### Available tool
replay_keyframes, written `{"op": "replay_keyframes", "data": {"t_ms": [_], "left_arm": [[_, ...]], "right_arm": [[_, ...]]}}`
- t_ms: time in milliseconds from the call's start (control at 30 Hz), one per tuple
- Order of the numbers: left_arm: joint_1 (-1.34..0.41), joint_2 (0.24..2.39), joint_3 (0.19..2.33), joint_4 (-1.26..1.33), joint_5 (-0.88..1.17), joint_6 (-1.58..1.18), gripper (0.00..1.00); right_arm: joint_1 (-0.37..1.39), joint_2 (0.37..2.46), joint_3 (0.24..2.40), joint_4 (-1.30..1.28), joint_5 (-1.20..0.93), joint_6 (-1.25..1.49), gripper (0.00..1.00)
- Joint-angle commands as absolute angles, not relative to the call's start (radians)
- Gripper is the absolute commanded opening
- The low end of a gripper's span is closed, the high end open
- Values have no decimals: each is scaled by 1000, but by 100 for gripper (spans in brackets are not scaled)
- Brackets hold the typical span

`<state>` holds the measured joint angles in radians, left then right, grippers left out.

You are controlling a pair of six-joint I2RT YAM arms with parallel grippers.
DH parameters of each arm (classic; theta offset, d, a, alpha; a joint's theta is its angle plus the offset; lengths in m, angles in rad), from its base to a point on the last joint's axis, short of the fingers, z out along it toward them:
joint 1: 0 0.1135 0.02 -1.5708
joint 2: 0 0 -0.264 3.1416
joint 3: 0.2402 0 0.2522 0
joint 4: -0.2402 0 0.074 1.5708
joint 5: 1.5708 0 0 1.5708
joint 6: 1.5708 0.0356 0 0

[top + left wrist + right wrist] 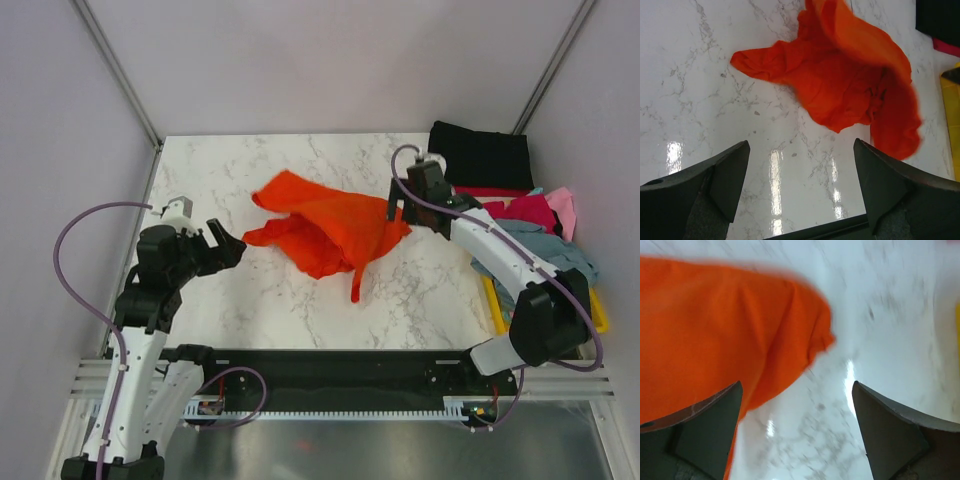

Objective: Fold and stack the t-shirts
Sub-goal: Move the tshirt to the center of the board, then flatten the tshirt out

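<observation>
A bright orange t-shirt (330,230) lies crumpled in the middle of the marble table, with one strip trailing toward the near edge. My left gripper (225,245) hovers left of it, open and empty; its wrist view shows the orange t-shirt (840,85) ahead of the left gripper (801,145). My right gripper (395,210) hangs open over the shirt's right edge. In the blurred right wrist view the orange t-shirt (715,330) lies below, reaching behind the left finger of the right gripper (796,385), with nothing between the fingers. A folded black t-shirt (482,155) lies at the back right.
A yellow bin (598,312) stands at the table's right edge, holding a heap of pink (562,205), red (525,212) and grey-blue (540,250) shirts. The right arm reaches across in front of the bin. White walls close in the table on three sides.
</observation>
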<state>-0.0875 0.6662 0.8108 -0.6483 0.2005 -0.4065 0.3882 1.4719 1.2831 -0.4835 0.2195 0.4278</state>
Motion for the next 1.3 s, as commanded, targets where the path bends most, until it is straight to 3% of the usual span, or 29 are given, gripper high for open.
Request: {"op": "replay_keyframes", "data": {"t_ms": [0,233,367,467,600,833,1000,1267], "left_arm": [[-91,621,819,-644,149,-403,92],[-92,707,824,-637,210,-400,89],[-92,759,836,-650,204,-400,87],[-92,746,838,-652,175,-400,87],[-92,701,822,-650,137,-411,86],[-92,703,821,-649,133,-410,86],[-92,700,821,-646,152,-407,86],[-92,693,816,-637,169,-407,86]], "right_arm": [[382,1343,1108,-477,313,497,98],[416,1125,914,-390,95,520,98],[518,1132,894,-301,20,515,98],[649,1290,989,-305,50,483,98],[784,1608,1267,-301,87,433,95],[867,2119,1757,-385,60,370,75],[890,2285,1969,-429,71,376,67],[897,2382,2017,-440,124,367,56]]}}
